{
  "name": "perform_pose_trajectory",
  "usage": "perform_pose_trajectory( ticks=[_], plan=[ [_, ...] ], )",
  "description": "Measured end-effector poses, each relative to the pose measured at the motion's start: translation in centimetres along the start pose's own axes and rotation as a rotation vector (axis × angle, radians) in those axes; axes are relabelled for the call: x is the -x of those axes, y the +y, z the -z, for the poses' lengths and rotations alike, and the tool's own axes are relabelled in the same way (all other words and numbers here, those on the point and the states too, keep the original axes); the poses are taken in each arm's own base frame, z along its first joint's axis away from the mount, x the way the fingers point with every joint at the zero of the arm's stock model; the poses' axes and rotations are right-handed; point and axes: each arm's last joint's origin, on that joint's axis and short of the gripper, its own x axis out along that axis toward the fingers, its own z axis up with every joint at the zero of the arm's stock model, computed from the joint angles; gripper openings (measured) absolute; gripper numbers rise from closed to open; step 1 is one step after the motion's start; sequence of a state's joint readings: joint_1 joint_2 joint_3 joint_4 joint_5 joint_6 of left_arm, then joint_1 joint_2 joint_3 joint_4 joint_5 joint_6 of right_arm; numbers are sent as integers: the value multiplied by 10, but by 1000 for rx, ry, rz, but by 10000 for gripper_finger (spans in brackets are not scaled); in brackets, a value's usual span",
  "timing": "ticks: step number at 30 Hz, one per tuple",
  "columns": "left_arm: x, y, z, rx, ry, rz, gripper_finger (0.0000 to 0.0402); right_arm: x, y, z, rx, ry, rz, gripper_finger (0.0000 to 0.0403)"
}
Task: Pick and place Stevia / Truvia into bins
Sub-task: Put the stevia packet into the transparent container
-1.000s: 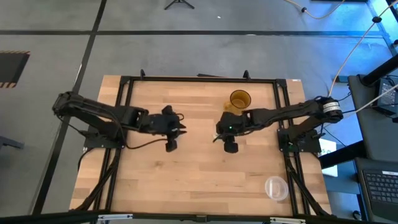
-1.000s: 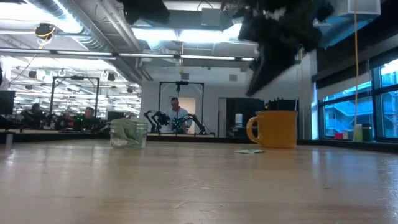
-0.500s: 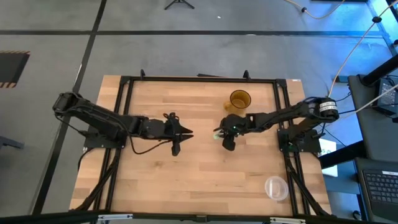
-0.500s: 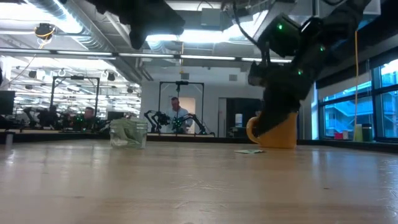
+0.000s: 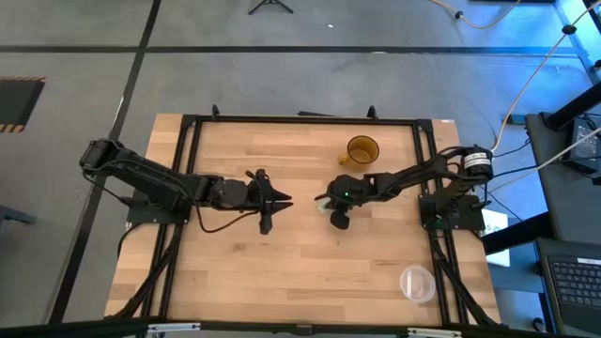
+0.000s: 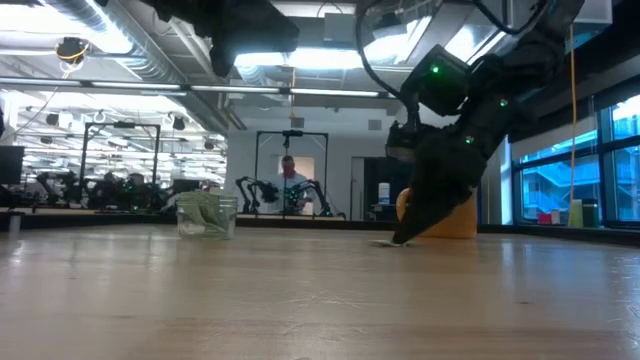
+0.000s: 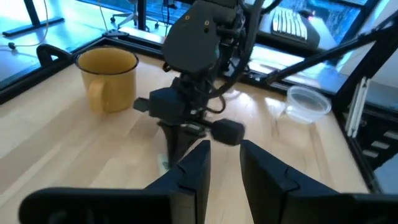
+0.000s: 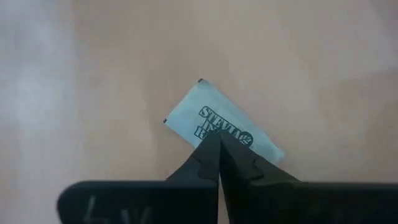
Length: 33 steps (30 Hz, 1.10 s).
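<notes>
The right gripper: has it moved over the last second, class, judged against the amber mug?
Yes. The right gripper has dropped from above the amber mug to the tabletop beside it, onto the Stevia packet.

Two dark, jointed robot arms trail black cables; the right arm [image 6: 455, 110] shows small green indicator lights.

Stevia packet [image 8: 214, 124]: near corner hidden behind right pincer [image 8: 219, 144] fingertips | glass cup [image 6: 207, 214]: contents blurred
</notes>
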<state>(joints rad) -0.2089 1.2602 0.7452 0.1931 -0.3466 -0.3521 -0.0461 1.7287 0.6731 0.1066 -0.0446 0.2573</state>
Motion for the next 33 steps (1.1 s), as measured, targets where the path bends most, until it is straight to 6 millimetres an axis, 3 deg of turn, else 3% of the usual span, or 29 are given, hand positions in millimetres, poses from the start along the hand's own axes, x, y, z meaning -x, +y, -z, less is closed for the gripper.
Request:
perform_pose_trajectory(
  ticks=[6,13,19,25,33],
  plan=[
    [-15,-2,23,-276,121,-14,81,-2,16,5,8,26,-83,7],
    [-55,-14,77,-476,233,-3,81,-2,39,13,-49,46,-156,3],
    [-85,-28,117,-672,224,21,81,-2,51,15,-118,42,-185,2],
    [-114,-41,129,-838,255,38,92,-2,53,16,-149,45,-190,1],
    [-141,-50,125,-905,307,-34,137,-2,55,17,-162,48,-201,1]
  ],
)
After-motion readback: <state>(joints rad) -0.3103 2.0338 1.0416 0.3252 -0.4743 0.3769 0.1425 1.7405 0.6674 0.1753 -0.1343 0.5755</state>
